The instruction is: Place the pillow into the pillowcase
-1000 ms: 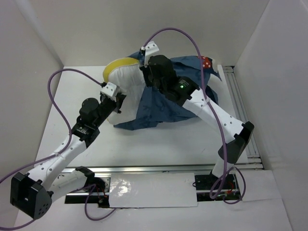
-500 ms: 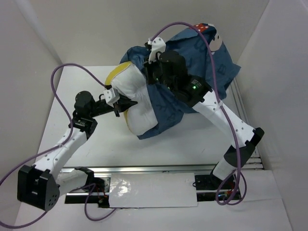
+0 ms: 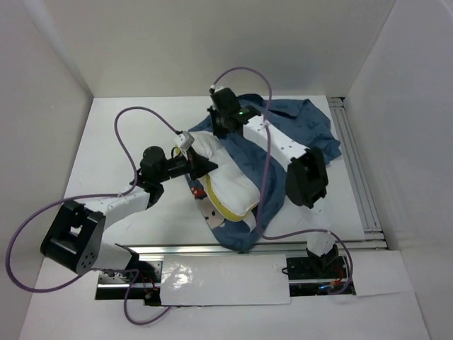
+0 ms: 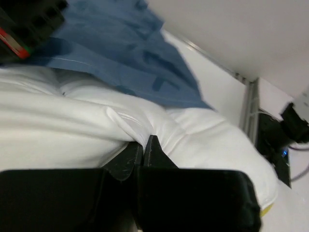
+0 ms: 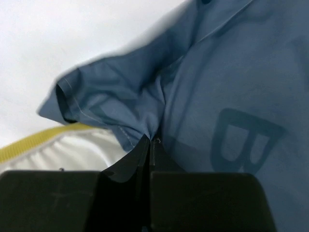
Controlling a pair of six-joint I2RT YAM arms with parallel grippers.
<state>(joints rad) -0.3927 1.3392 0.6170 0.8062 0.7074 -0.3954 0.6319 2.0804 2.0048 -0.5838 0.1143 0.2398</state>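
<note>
At mid-surface [image 3: 106, 142], your pillow [image 3: 233, 183] lies in a heap with the pillowcase [image 3: 301, 127]. The white top of the pillow is bare. Blue fabric sits against its far side, its right side and under its near end, and spreads flat toward the far right corner. Cannot tell how much of the pillow is actually inside. A yellow edge [image 3: 228, 212] shows along the pillow's near side.

Your left end effector [image 3: 210, 167] comes in level from the left, well above the table, tip at the pillow's left side. Left wrist view: fingers [image 4: 153, 151] pressed together, a small pinch of white pillow [image 4: 67, 125] cloth between the tips, puckered folds running away from them. The pillowcase [image 4: 125, 53] drapes over the pillow beyond.

Your right end effector [image 3: 221, 129] points down at the far left of the heap, where blue meets white. Right wrist view: fingers [image 5: 137, 157] closed tight on a gathered hem of the pillowcase [image 5: 231, 72], with a dark printed letter B just right of the grip. The pillow [image 5: 72, 152] shows white under that hem, yellow edge [image 5: 34, 145] at left.

A purple cable [image 3: 267, 191] from the right arm drapes across the pillowcase at the pillow's right.
</note>
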